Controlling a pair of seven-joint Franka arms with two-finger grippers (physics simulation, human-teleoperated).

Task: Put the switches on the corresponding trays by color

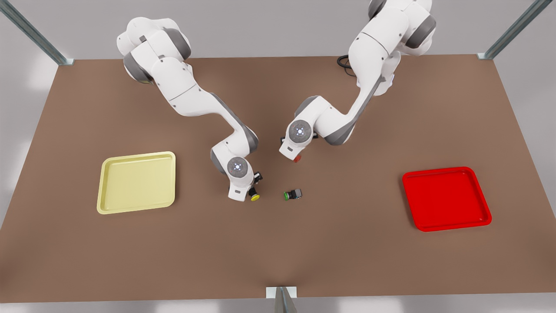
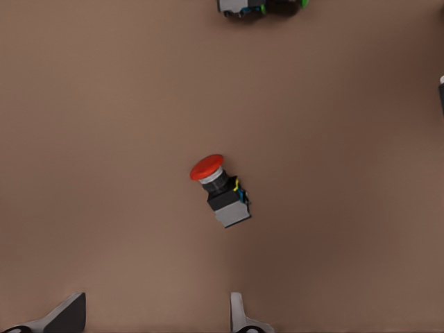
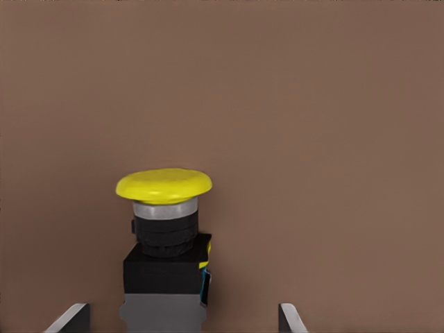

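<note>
Right gripper (image 3: 182, 320): my jaws stand wide, the yellow switch (image 3: 166, 239) between them, untouched.
Left gripper (image 2: 156, 316): my jaws gape above the red switch (image 2: 218, 189), which lies on its side.
Yellow tray (image 1: 137, 182): bare, at the front view's left.
Red tray (image 1: 446, 198): bare, far right.
Green switch (image 1: 292, 194): lies near the yellow one.
Table (image 1: 278, 252): brown, metal posts at the corners.

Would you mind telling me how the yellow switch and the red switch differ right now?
The yellow switch has a yellow cap, the red switch a red one. The yellow switch lies between the right hand's open fingers; the red switch lies beyond the left hand's open fingers. Both have dark bodies and lie sideways on the table.
</note>
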